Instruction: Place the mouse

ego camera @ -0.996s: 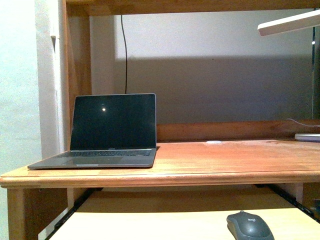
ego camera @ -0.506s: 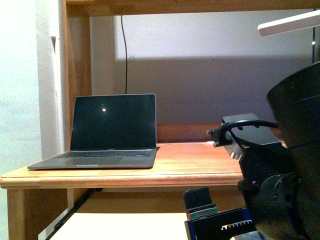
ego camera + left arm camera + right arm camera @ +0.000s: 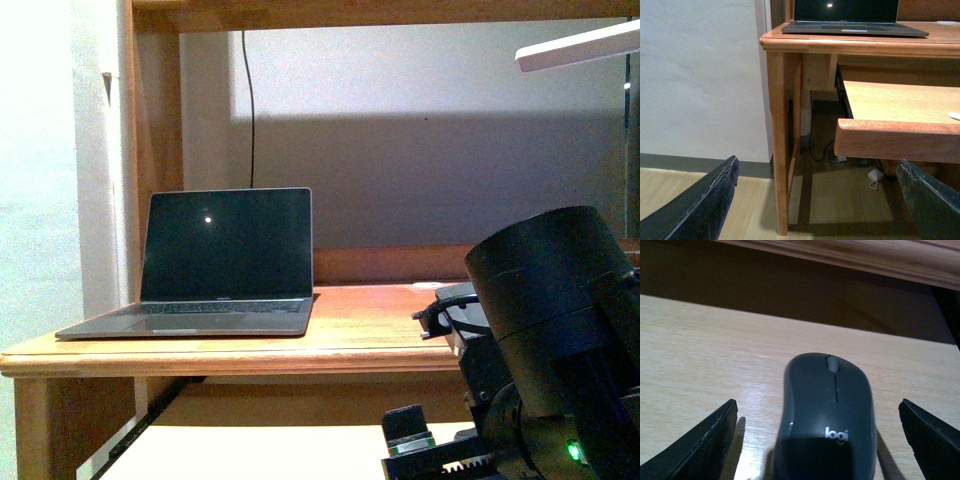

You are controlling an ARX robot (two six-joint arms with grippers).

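Note:
The dark grey mouse point(image 3: 827, 415) with a pale logo lies on the pale pull-out shelf point(image 3: 700, 350) under the desk top. My right gripper point(image 3: 817, 445) is open; the mouse lies between its two fingertips, which stand well apart from its sides. In the front view my right arm point(image 3: 560, 350) fills the lower right and hides the mouse. My left gripper point(image 3: 820, 200) is open and empty, at about desk-top height beside the desk leg point(image 3: 777, 150).
An open laptop point(image 3: 215, 265) stands on the wooden desk top point(image 3: 380, 325) at the left. A white lamp head point(image 3: 580, 45) hangs at the upper right. The desk's front edge point(image 3: 850, 255) overhangs the shelf. Cables point(image 3: 872, 176) lie on the floor.
My right arm came into the front view from the lower right, covered the mouse, and has since dropped lower.

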